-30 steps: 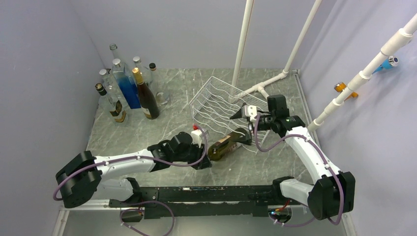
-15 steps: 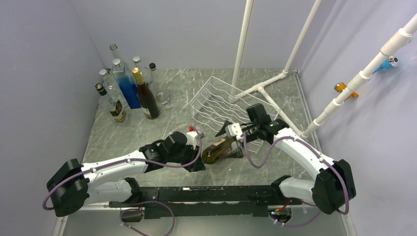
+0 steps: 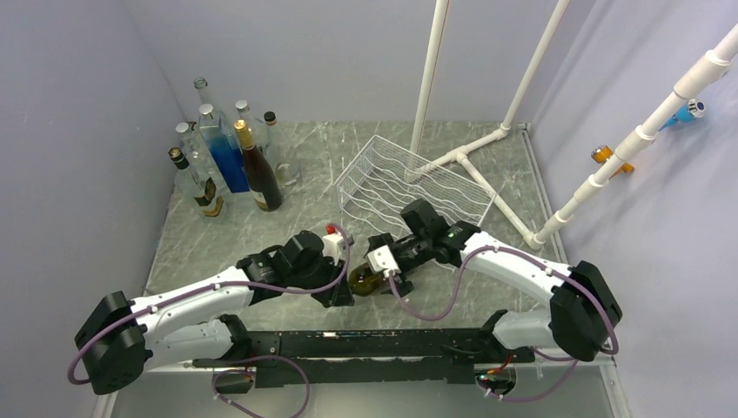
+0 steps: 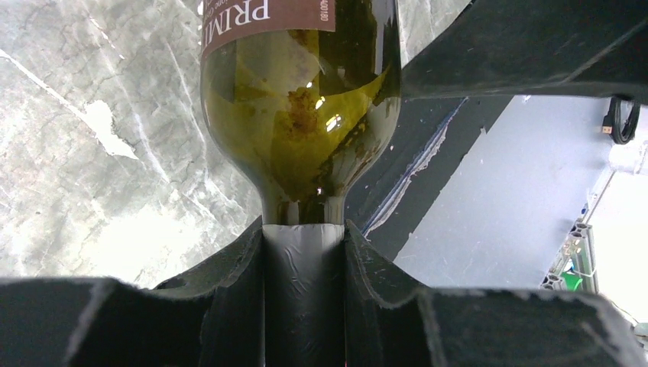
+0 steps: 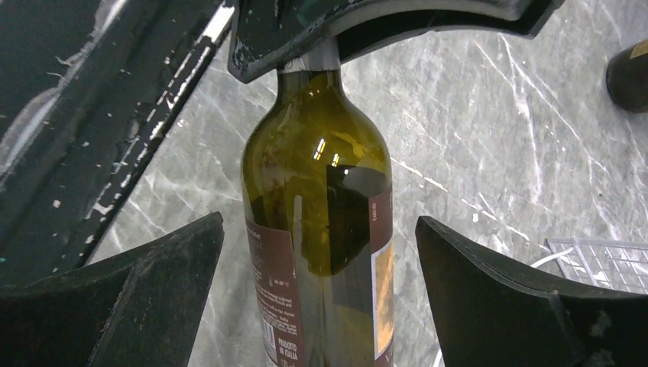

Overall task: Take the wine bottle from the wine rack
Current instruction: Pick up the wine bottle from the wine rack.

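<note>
Top external view shows the wine bottle [image 3: 369, 280] off the wine rack [image 3: 409, 185], lying roughly level over the near middle of the grey marbled table [image 3: 261, 233], between the two arms. Its neck points left and its body points right towards the rack. The rack sits further back and to the right, apart from the bottle, with none of its wavy wire cradles holding anything. The bottle hangs a little above the table. The left gripper [image 4: 303, 256] is clamped tight on the dark foil-covered neck, a black finger pressed against each side just below the green glass shoulder. The right gripper [image 5: 319, 222] has its jaws spread as wide as they go, straddling the labelled body of the bottle. In the right wrist view bare table shows between each finger and the glass, so it has hold of nothing. A cluster of upright bottles [image 3: 228, 161], some clear, one blue and some dark, stands at the far left of the table. White plastic pipes [image 3: 484, 185] run behind the rack and along its right side.
</note>
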Robot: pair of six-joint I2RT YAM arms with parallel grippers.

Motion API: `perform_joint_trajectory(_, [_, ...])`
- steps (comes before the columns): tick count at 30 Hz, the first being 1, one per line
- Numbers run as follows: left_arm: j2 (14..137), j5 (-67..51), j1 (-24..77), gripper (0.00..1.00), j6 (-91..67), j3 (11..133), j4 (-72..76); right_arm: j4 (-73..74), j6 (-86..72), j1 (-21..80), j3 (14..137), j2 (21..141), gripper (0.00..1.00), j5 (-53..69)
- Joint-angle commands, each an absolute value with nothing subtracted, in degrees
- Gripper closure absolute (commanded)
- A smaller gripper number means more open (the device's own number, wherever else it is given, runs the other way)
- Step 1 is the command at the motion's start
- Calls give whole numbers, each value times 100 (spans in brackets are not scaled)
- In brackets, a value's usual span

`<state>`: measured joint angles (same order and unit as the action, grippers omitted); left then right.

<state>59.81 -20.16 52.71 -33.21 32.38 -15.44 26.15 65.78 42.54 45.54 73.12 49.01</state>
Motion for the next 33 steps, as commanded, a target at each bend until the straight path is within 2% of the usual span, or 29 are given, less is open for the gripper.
perform_joint_trajectory(1, [5678,-2301,5176,100,-3248,3647,-1295,2061,6399,4558,4529,7494,0,4171])
perform_joint_trajectory(13, [5628,-2535,5007,100,-3306,3727,-1336,1657,6322,5394,4503,8086,1,3207])
perform_joint_trajectory(20, [5491,-2538,4930,100,-3328,3660,-1371,1513,6222,5596,4536,8281,11,2960])
perform_joint_trajectory(22, [5443,-2515,4914,100,-3346,3633,-1371,1494,6206,5602,4561,8318,18,2914])
perform_joint_trajectory(24, [5411,-2505,4912,100,-3348,3609,-1365,1499,6184,5605,4600,8332,30,2891])
perform_joint_trajectory(26, [5385,-2505,4905,100,-3361,3591,-1354,1522,6112,5606,4671,8353,54,2914])
perform_joint_trajectory(28, [5352,-2476,4907,98,-3381,3563,-1333,1565,6045,5605,4737,8351,71,2965])
perform_joint_trajectory(31, [5244,-2449,4905,81,-3424,3489,-1270,1619,5975,5607,4793,8324,87,3085])
perform_joint_trajectory(33, [5114,-2431,4905,70,-3450,3416,-1192,1658,5903,5602,4843,8317,94,3191])
